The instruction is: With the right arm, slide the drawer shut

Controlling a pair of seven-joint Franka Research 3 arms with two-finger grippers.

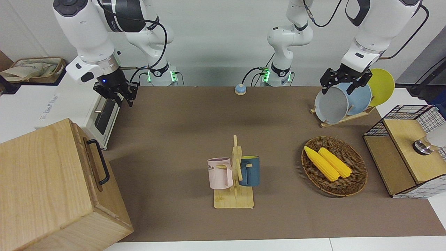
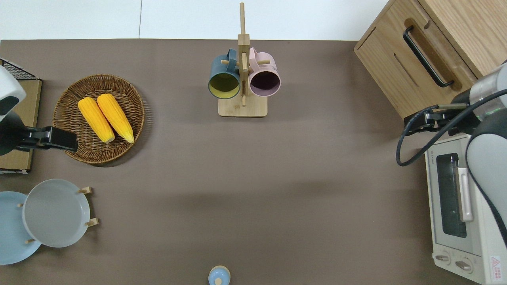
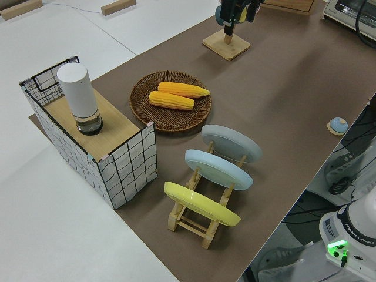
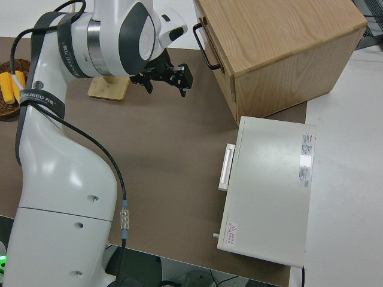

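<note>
The pale-wood cabinet point(image 1: 41, 188) point(image 2: 467, 23) point(image 4: 281, 48) stands at the right arm's end of the table, on the edge farthest from the robots. Its drawer point(image 1: 90, 167) point(image 2: 439, 43) point(image 4: 209, 30) has a black bar handle point(image 1: 101, 164) point(image 2: 425, 55) point(image 4: 207, 48) and sticks out slightly from the cabinet's face. My right gripper point(image 1: 116, 92) point(image 2: 412, 122) point(image 4: 166, 84) hangs open and empty over the table, beside the cabinet's corner nearest the robots and short of the handle. The left arm is parked, its gripper point(image 1: 343, 85) open.
A white toaster oven point(image 1: 101, 115) point(image 2: 455, 206) point(image 4: 269, 191) sits next to the cabinet, nearer to the robots. Mid-table stands a mug rack point(image 1: 235, 174) with two mugs. A corn basket point(image 1: 359, 181), plate rack point(image 1: 348, 99) and wire-mesh box point(image 1: 407, 153) fill the left arm's end.
</note>
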